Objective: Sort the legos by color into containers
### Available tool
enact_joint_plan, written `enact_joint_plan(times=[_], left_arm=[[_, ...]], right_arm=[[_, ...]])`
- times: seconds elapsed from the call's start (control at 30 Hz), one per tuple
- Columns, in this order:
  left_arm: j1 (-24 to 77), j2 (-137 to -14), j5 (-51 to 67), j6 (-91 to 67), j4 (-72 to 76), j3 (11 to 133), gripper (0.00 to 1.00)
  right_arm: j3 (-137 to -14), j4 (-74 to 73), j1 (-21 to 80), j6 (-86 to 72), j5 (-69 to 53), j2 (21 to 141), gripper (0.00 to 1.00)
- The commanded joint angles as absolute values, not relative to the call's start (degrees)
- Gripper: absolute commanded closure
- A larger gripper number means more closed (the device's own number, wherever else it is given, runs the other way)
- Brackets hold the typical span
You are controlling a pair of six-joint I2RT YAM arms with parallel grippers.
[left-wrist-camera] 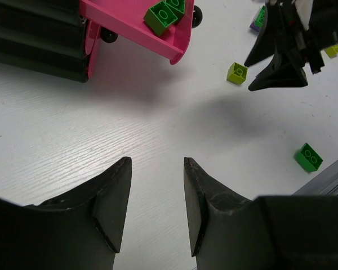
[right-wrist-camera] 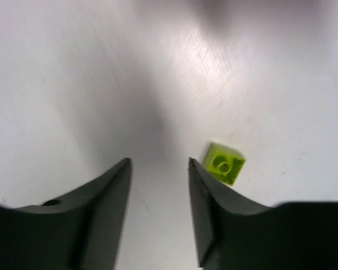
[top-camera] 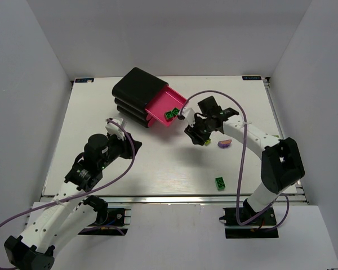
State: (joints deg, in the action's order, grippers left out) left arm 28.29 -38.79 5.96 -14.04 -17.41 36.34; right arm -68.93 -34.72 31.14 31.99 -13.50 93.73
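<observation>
The containers are a black casing (top-camera: 136,89) with one pink drawer (top-camera: 158,115) pulled out; two dark green legos (top-camera: 172,113) lie in it, also visible in the left wrist view (left-wrist-camera: 161,15). My right gripper (top-camera: 195,134) hovers low over the table, open and empty (right-wrist-camera: 159,166). A yellow-green lego (right-wrist-camera: 224,163) lies just outside its right finger (right-wrist-camera: 205,208). A purple lego (top-camera: 225,143) and a dark green lego (top-camera: 220,183) rest on the table. My left gripper (left-wrist-camera: 158,169) stands open with nothing in it, short of the drawer.
Two more drawers sit shut under the open one, with a dark knob (left-wrist-camera: 108,36) showing. White walls surround the table. The left wrist view shows another yellow-green lego (left-wrist-camera: 333,50) beyond the right gripper (left-wrist-camera: 279,62). The metal rail (top-camera: 174,197) marks the near edge.
</observation>
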Motion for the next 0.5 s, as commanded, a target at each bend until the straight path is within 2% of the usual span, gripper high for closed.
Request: enact_joint_plan(times=[0.0,0.03,0.23,0.47], left_arm=[[28.1,-37.5,5.2,-14.2,-17.1,36.6,0.48],[28.1,-37.3,5.2,-14.3,-17.1,36.4,0.48],[28.1,-38.3,7.5,-14.0,-16.3,36.5,0.46],[28.8,-39.9,15.0,-14.1,-14.2,35.8,0.29]], right_arm=[[-71.7,-36.8,31.0,32.5,-15.4,92.3,0.45],[-70.5,-36.8,30.8,33.3,-14.7,91.7,0.38],[-63.6,-36.6,30.1,36.7,-14.0,85.2,0.31],[-61.8,-35.8,26.5,27.3,-6.7,81.7,0.24]])
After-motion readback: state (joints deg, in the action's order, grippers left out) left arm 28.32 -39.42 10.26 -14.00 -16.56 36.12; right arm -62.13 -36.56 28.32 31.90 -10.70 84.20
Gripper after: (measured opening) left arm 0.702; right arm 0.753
